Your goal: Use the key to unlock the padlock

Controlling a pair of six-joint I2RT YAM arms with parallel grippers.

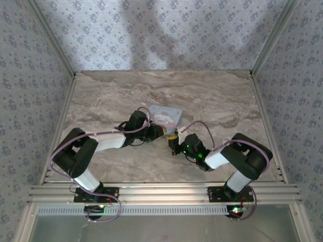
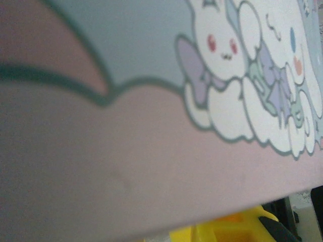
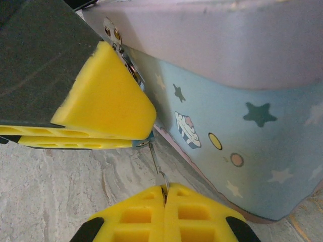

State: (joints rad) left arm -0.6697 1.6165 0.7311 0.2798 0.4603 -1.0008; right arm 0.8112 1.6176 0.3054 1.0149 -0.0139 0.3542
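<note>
Key (image 3: 156, 161) of thin silver metal sits pinched between my right fingers (image 3: 131, 217); just beyond, my left fingers (image 3: 106, 96) clamp the tiny blue padlock (image 3: 143, 143) beside the pale-blue star-printed tin box (image 3: 242, 141).

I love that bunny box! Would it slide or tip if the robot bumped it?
The box likely slides, not tips: it sits low and wide on the smooth table. Its smooth printed sides may be slippery to pinch.

Desk (image 1: 212, 96): grey-beige marble-pattern top; pale-blue cartoon-printed tin box (image 1: 165, 115) sits flat on it near centre, lid up; aluminium rail (image 1: 161, 194) along near edge.
</note>
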